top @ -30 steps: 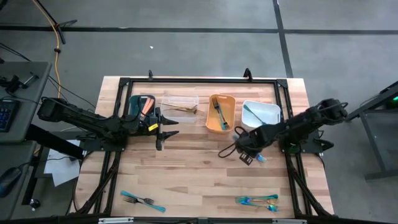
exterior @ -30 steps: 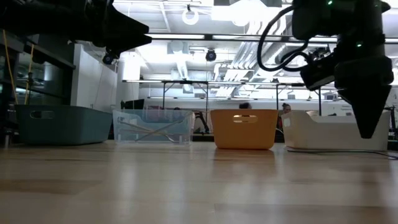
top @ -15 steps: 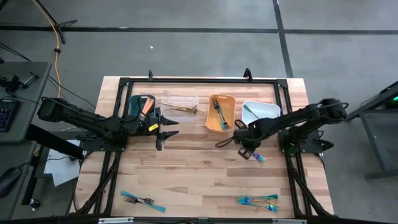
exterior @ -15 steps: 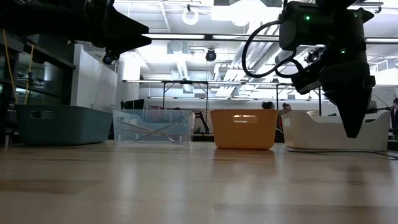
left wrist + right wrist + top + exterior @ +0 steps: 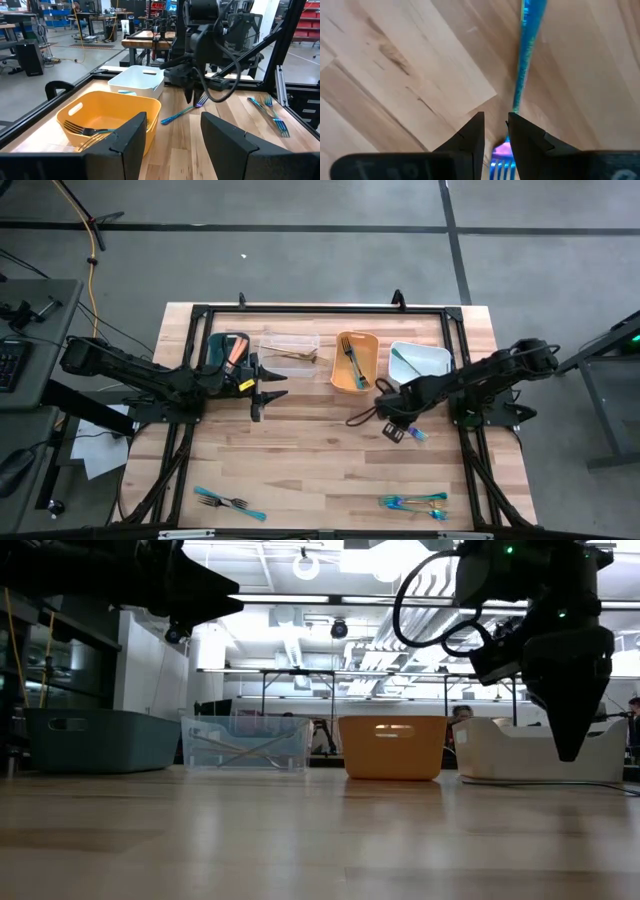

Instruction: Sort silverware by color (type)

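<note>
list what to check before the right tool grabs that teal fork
1. Fork lined up between right tool fingers: not ok, it runs under the right-hand finger.
2. Tool low enough to grip: cannot tell.
3. Tool shut on fork: not ok, a gap still shows.
4. Fork flat on table, nothing against it: ok.
5. White bin holds a teal utensil, with room: ok.
6. Left tool open, away by the clear bin: ok.

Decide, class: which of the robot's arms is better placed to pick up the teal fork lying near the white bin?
Probably the right. Its gripper hangs directly over the teal fork, the handle just right of the finger gap in its wrist view. The left gripper waits across the table by the clear bin.
</note>
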`<action>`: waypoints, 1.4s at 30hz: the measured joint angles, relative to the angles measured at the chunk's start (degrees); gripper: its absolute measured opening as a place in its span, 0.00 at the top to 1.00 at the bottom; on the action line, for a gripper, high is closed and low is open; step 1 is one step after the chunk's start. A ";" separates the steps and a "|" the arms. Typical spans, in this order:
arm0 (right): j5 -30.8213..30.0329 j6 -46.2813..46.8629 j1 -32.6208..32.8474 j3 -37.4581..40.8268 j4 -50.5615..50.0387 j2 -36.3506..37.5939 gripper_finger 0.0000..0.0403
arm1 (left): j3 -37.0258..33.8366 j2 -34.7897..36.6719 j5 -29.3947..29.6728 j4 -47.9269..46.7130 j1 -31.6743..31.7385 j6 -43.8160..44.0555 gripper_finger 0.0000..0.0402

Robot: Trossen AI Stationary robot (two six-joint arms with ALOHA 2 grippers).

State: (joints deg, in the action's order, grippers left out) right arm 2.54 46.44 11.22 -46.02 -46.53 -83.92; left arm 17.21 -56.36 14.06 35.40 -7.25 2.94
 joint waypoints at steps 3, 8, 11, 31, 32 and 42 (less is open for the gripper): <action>-1.58 1.16 1.10 0.00 -0.10 0.00 0.80 | 0.00 0.00 0.00 0.00 0.00 0.00 0.55; -3.59 1.51 2.08 0.02 -0.31 0.00 0.80 | 0.00 0.00 0.00 0.00 0.00 0.00 0.55; -3.61 1.32 2.08 0.02 -0.30 0.00 0.80 | 0.00 0.00 0.00 0.00 0.00 0.02 0.55; -2.80 2.12 0.77 0.02 -0.35 -0.07 0.65 | 0.00 0.00 -1.75 0.02 0.02 -0.04 0.55; -2.74 2.77 0.77 0.02 -0.36 -0.33 0.65 | 0.00 0.00 -1.75 0.02 0.02 -0.04 0.55; -1.34 3.42 0.77 0.04 0.15 -6.80 0.65 | 0.00 0.00 -1.79 0.07 0.02 -0.09 0.55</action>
State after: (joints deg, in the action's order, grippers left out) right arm 1.20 49.85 11.99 -45.98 -46.38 -90.72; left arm 17.21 -56.36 12.27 35.46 -7.22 2.85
